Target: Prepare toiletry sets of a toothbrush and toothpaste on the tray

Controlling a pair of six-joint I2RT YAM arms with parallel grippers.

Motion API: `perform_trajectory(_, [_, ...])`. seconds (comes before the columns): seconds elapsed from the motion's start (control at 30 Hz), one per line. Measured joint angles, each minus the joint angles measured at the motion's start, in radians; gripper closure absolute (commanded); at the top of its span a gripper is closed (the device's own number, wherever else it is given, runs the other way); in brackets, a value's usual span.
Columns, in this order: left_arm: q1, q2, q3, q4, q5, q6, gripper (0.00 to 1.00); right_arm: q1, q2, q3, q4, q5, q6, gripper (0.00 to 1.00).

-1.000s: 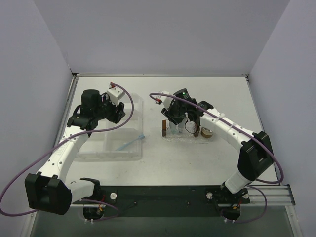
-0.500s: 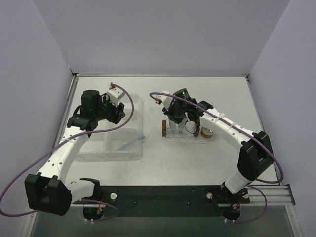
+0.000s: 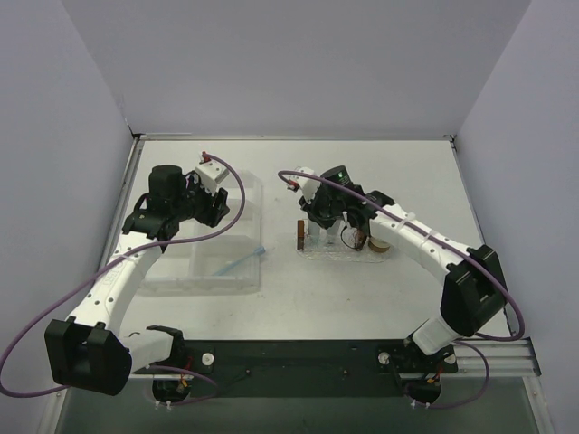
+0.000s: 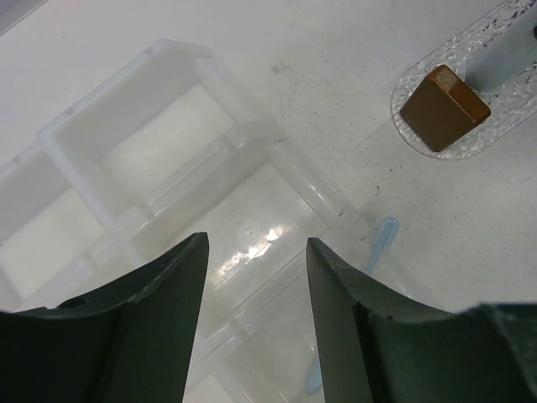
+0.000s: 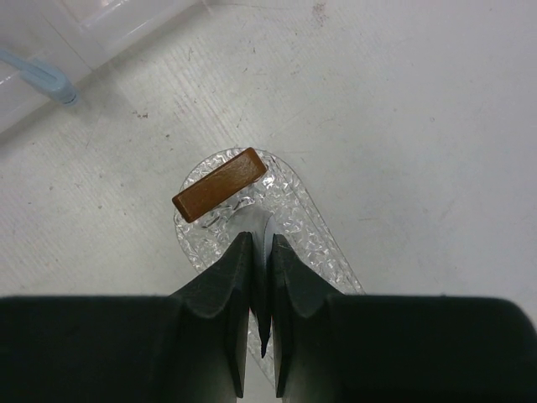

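My right gripper (image 3: pixel 324 226) (image 5: pixel 262 243) is shut on a pale grey-white toothpaste tube (image 5: pixel 259 228). It holds the tube's flat end just over the left part of the clear bumpy oval tray (image 3: pixel 336 254) (image 5: pixel 315 222). The light-blue toothbrush (image 3: pixel 242 262) (image 4: pixel 383 240) (image 5: pixel 38 77) lies slanted at the front right corner of the clear compartment box (image 3: pixel 222 271), with its head over the box's edge. My left gripper (image 3: pixel 211 206) (image 4: pixel 256 243) is open and empty above the box (image 4: pixel 159 143). The tray's end also shows in the left wrist view (image 4: pixel 478 143).
A brown block (image 3: pixel 300 235) (image 4: pixel 443 107) (image 5: pixel 220 184) stands on the tray's left end. A second brown block (image 3: pixel 349 233) and a round beige roll (image 3: pixel 380 243) sit at the tray's right part, partly behind my right arm.
My right gripper has shifted slightly over the tray with the tube still in it. The left arm has not moved.
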Motion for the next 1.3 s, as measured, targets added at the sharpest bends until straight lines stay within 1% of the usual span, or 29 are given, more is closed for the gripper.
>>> perform_trajectory(0.37, [0.0,0.0,0.0,0.0,0.0,0.0,0.4,0.0,-0.028,-0.057,0.071,0.001,0.008,0.99])
perform_trajectory(0.47, [0.0,0.0,0.0,0.0,0.0,0.0,0.4,0.0,-0.029,-0.062,0.077,0.002,0.008,0.9])
perform_trajectory(0.53, [0.0,0.0,0.0,0.0,0.0,0.0,0.4,0.0,-0.031,-0.063,0.079,0.002,0.008,0.86])
perform_trajectory(0.57, [0.0,0.0,0.0,0.0,0.0,0.0,0.4,0.0,-0.031,-0.063,0.079,0.002,0.008,0.82])
perform_trajectory(0.77, [0.0,0.0,0.0,0.0,0.0,0.0,0.4,0.0,-0.031,-0.063,0.08,0.013,0.01,0.74])
perform_trajectory(1.03, [0.0,0.0,0.0,0.0,0.0,0.0,0.4,-0.001,-0.031,-0.063,0.08,0.032,0.01,0.66])
perform_trajectory(1.2, [0.0,0.0,0.0,0.0,0.0,0.0,0.4,-0.001,-0.042,-0.057,0.072,0.045,0.01,0.57])
perform_trajectory(1.3, [0.0,0.0,0.0,0.0,0.0,0.0,0.4,-0.001,-0.058,-0.037,0.068,0.055,0.009,0.55])
